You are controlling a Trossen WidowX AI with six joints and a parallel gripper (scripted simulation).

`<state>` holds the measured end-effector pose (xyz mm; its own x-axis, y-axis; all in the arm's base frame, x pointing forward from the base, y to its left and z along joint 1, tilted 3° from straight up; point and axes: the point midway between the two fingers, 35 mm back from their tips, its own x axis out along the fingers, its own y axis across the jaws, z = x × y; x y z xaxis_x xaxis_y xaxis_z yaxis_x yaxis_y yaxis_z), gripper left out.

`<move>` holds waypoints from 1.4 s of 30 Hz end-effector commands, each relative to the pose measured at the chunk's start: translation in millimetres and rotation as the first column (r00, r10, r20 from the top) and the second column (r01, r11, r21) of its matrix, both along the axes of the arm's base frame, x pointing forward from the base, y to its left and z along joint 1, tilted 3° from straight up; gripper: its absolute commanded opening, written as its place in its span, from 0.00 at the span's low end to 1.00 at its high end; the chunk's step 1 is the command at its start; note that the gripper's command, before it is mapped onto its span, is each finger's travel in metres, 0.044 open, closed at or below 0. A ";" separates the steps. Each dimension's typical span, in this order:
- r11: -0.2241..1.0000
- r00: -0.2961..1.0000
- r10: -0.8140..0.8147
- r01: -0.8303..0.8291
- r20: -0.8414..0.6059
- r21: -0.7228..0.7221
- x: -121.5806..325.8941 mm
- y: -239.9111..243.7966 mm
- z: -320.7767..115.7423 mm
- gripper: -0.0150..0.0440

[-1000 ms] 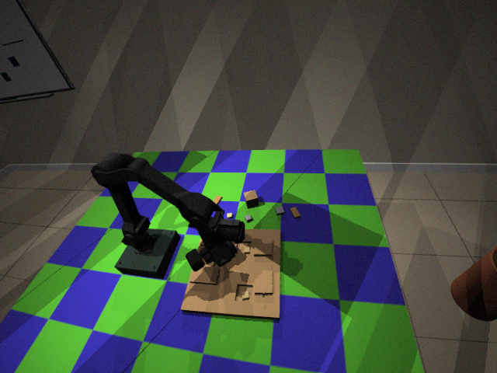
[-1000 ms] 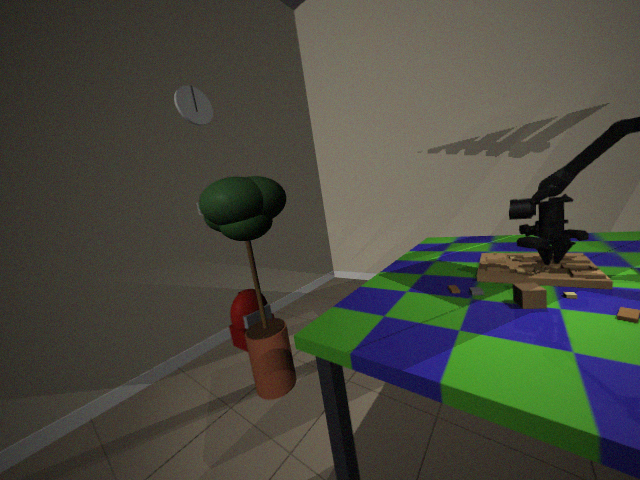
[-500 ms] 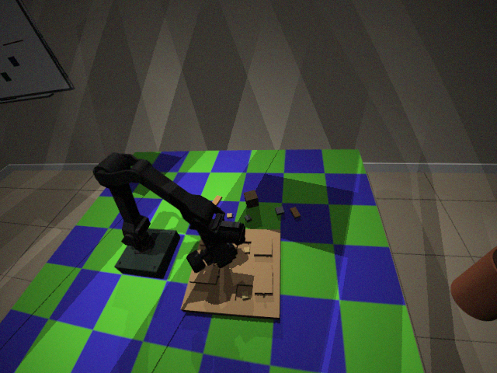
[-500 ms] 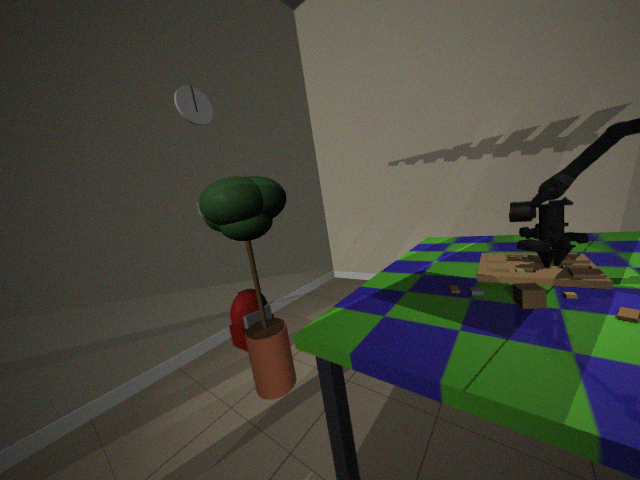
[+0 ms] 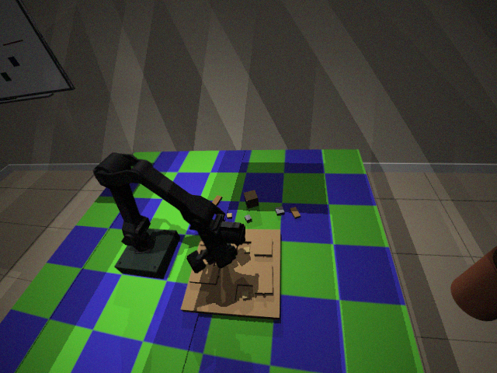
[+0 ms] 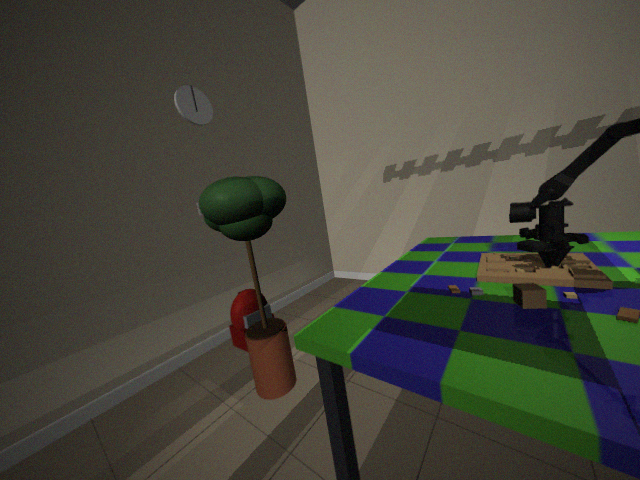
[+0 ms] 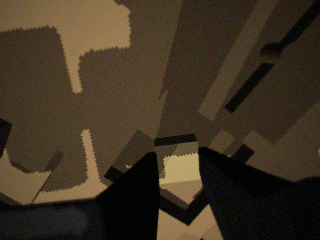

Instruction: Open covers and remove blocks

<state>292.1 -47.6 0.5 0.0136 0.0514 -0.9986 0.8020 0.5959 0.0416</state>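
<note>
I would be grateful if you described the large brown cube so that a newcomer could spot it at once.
On the green-and-blue checkered table, find the wooden board. Just off it lie several small pieces; the cube is the tallest and bulkiest.

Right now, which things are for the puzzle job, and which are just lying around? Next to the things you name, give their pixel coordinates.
For the job:
- puzzle board [image 5: 231,311] [image 6: 522,276]
- pale block [image 7: 182,167] between the end effector's fingers

Just lying around:
- brown cube [image 5: 251,199] [image 6: 529,296]
- small grey piece [image 5: 279,210] [image 6: 476,291]
- orange-brown piece [image 5: 295,212] [image 6: 453,288]

Puzzle board on checkered table
</note>
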 end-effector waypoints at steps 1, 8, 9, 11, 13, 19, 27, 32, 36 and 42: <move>1.000 1.000 0.000 0.000 0.001 0.000 0.4 -0.1 1.3 0.39; 1.000 1.000 -0.001 0.001 0.001 0.000 0.9 -0.7 10.1 0.39; 1.000 1.000 -0.001 0.001 0.001 0.000 0.9 -0.8 11.4 0.39; 1.000 1.000 -0.001 0.001 0.001 0.000 1.0 -0.9 14.0 0.39; 1.000 1.000 -0.001 0.001 0.000 0.000 1.1 -1.1 16.6 0.39; 1.000 1.000 -0.002 0.002 0.000 -0.001 1.1 -1.5 24.5 0.39; 1.000 1.000 -0.003 0.003 0.000 -0.001 0.7 -2.0 35.1 0.39; 1.000 1.000 -0.003 0.003 -0.001 -0.001 0.3 -2.3 41.3 0.39; 1.000 1.000 -0.004 0.004 -0.001 -0.001 -0.1 -2.4 45.7 0.39; 1.000 1.000 -0.004 0.004 -0.001 -0.001 0.6 -3.2 57.0 0.39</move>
<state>289.2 -49.5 48.5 -0.0030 0.0547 -0.9985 0.8070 0.5898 0.0298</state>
